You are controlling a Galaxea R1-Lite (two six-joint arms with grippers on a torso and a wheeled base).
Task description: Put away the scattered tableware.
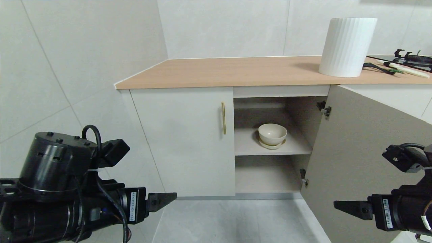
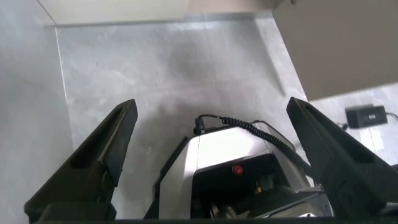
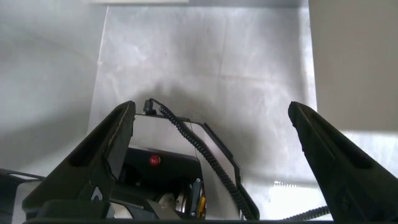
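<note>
One bowl (image 1: pixel 272 133) sits upright on one small plate (image 1: pixel 271 145), on the upper shelf (image 1: pixel 297 148) of the cabinet. They look stacked to save room and already put away. The right door (image 1: pixel 344 152) is swung wide, probably to keep that shelf reachable. The left door (image 1: pixel 182 141) is closed, and its one brass handle (image 1: pixel 223 118) runs along the inner edge. Under the shelf the cabinet has one more level. On the counter (image 1: pixel 236 71), far right, stands one white ribbed canister (image 1: pixel 347 47). Just beside it lie a few long utensils (image 1: pixel 401 68), perhaps three, too small to count surely; these may be what is left to store. The left gripper (image 2: pixel 211 106) and right gripper (image 3: pixel 211 107) are low and near, one on each side of the opening and above the floor. Both are spread wide and hold nothing, which suits a free approach to the next piece.
</note>
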